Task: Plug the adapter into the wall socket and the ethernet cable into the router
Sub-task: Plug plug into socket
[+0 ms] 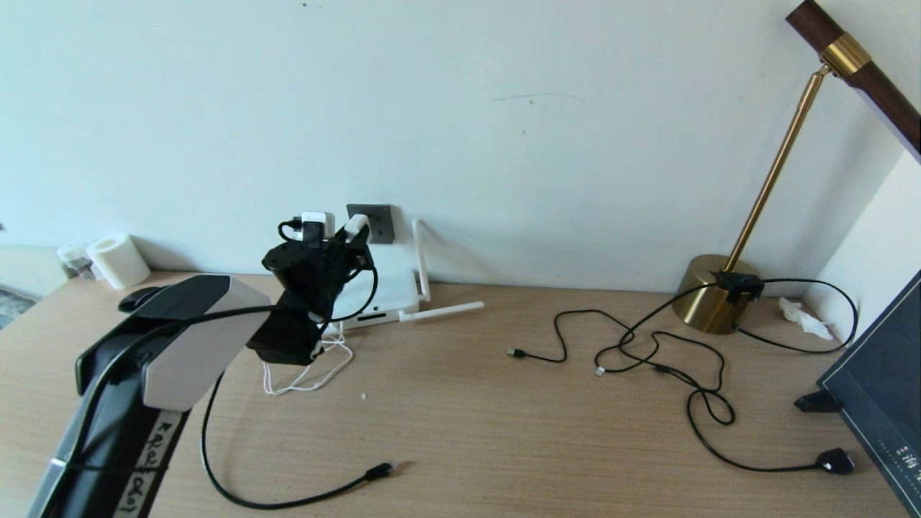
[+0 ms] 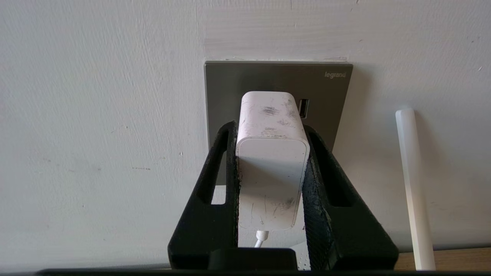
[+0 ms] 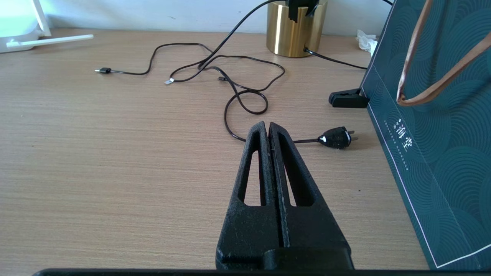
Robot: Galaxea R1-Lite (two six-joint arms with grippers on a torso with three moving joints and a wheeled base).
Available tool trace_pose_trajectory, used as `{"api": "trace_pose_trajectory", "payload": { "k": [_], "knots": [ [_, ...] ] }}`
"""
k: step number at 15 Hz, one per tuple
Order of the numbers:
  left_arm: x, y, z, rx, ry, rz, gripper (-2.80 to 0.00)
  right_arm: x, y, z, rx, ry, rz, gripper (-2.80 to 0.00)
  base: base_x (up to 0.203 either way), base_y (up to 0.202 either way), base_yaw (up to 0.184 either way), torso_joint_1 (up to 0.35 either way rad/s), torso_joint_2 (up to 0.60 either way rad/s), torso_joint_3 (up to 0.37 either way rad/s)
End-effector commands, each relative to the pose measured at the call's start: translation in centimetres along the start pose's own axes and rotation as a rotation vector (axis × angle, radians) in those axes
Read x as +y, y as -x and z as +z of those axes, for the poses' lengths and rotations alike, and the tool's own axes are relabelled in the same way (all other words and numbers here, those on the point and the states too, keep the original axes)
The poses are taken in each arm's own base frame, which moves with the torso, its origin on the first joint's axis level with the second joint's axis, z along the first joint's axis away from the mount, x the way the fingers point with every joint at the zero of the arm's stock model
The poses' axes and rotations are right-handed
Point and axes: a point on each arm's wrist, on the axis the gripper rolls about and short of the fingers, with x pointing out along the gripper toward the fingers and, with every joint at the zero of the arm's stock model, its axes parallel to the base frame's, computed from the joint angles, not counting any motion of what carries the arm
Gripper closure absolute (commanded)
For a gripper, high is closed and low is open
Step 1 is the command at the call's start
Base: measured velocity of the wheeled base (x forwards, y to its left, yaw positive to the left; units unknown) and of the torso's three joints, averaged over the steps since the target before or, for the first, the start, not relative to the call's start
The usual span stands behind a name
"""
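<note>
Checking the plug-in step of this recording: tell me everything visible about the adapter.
The adapter is a small white block with rounded edges, plastic by its look, scuffed with grey marks. A thin white cord leaves its rear end. The left gripper is shut on it, one black finger against each side. It is held off the desk with its front end at the dark grey wall socket; the prongs are hidden, so whether it is seated cannot be told.
</note>
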Motion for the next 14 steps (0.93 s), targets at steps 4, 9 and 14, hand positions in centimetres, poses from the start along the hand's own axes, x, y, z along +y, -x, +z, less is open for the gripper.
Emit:
{"api": "trace_pose_trajectory", "payload": {
  "k": [4,9,14],
  "knots": [
    [-0.1,-0.5,-0.2,-0.006,0.0,-0.002,0.0,0.0,0.0,0.0,0.0,0.001,0.0,0.0,0.0,0.0,0.0,0.0,0.0,0.0],
    [-0.2,-1.1,0.2,-0.009,0.002,-0.003,0.0,0.0,0.0,0.0,0.0,0.0,0.0,0.0,0.0,0.0,0.0,0.0,0.0,0.0],
    [-0.7,-1.2,-0.2,-0.001,0.004,-0.012,0.0,0.0,0.0,0.0,0.0,0.0,0.0,0.0,0.0,0.0,0.0,0.0,0.0,0.0]
  ]
}}
